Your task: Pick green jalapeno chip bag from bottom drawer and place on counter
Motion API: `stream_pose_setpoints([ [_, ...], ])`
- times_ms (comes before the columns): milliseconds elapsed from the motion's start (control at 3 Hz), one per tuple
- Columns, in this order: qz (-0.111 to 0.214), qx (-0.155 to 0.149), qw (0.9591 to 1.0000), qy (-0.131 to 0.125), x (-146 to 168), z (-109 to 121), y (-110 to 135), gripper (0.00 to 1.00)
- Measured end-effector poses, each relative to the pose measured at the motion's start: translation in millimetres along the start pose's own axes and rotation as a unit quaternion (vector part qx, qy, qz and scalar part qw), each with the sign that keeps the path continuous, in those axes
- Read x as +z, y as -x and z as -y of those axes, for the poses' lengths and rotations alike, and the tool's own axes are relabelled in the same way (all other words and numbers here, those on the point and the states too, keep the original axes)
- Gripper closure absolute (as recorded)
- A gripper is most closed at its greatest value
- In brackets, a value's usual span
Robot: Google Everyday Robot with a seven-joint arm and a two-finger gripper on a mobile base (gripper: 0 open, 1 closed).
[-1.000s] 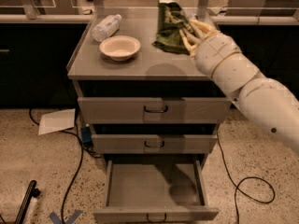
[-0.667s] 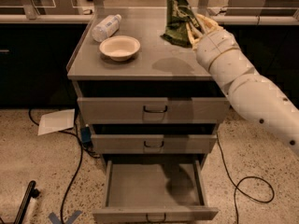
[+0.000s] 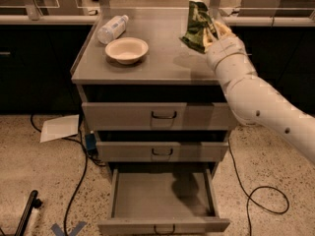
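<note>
My gripper (image 3: 210,34) is shut on the green jalapeno chip bag (image 3: 198,23) and holds it upright above the right rear part of the counter (image 3: 162,63). The bag's lower corner hangs just over the counter surface; I cannot tell if it touches. My white arm (image 3: 256,102) reaches in from the right. The bottom drawer (image 3: 162,195) stands pulled open below, its grey floor bare, with a dark loop handle (image 3: 164,228) on its front.
A pale bowl (image 3: 126,49) and a lying clear water bottle (image 3: 112,29) sit on the counter's left half. The two upper drawers (image 3: 163,116) are shut. Cables (image 3: 74,181) and a white sheet of paper (image 3: 60,128) lie on the floor at left; another cable loops at right.
My gripper has carried the bag a little down and toward the counter's rear right. The bag now stands more upright. The drawers, bowl and bottle have not moved.
</note>
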State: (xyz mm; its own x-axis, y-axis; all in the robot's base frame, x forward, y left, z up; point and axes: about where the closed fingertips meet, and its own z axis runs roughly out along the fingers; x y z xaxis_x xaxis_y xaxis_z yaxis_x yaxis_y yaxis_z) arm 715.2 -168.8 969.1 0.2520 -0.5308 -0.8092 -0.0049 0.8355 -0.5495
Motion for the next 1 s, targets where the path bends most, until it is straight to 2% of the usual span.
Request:
stream_pose_setpoints([
  [333, -0.037, 0.013, 0.999, 0.02, 7.6, -12.1, -25.4, 1.0],
  [667, -0.072, 0.033, 0.9954, 0.055, 11.8, -26.6, -46.7, 1.0],
  [1000, -0.079, 0.041, 0.9946, 0.054, 11.2, -25.7, -52.4, 0.81],
])
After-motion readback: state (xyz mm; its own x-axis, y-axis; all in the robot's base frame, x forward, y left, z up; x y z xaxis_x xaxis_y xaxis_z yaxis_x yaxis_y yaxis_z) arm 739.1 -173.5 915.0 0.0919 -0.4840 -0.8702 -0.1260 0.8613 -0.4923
